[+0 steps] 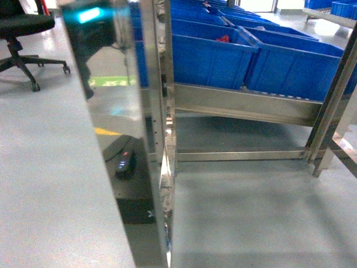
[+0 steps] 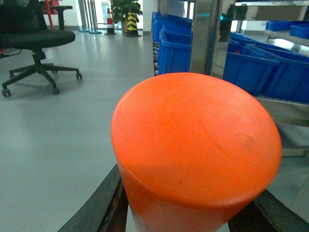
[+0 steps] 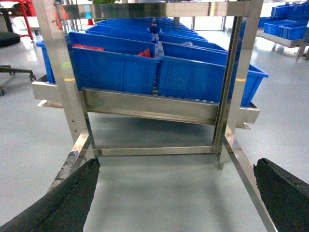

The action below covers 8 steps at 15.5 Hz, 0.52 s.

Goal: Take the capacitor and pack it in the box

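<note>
A large orange cylinder, the capacitor (image 2: 195, 145), fills the left wrist view. My left gripper (image 2: 193, 215) is shut on it, with a dark finger (image 2: 104, 205) against each side. My right gripper (image 3: 176, 193) stands open over bare grey floor, its black fingers (image 3: 67, 198) wide apart with nothing between them. It faces the lower frame of a steel rack (image 3: 149, 106). The box is out of view in all three views. Neither gripper shows in the head view.
Blue bins (image 3: 116, 67) stand in rows on the sloped rack shelf, some holding red items (image 3: 145, 53). A shiny steel post (image 1: 159, 139) rises close in front of the head camera. A black office chair (image 2: 34, 43) stands on the floor to the left.
</note>
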{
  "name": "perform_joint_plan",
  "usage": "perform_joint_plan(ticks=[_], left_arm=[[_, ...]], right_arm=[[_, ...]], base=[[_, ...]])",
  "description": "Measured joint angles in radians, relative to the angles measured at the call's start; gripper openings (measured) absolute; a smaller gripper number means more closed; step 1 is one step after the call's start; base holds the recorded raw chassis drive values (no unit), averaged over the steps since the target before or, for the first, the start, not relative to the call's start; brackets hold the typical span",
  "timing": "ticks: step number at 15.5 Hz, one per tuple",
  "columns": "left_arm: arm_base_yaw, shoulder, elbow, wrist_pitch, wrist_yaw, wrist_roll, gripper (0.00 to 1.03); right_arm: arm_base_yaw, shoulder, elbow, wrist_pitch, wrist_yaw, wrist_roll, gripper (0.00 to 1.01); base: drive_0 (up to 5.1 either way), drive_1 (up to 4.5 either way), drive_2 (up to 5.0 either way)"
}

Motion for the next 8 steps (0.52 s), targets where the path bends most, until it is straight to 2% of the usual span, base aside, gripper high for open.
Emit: perform_joint_plan(ticks=[8], left_arm=[[0.0, 0.0, 0.0, 0.003, 0.0, 0.0, 0.44]], right_arm=[[0.0, 0.0, 0.0, 0.0, 0.0, 0.0, 0.98]], base=[[-4.9, 2.53, 2.5]])
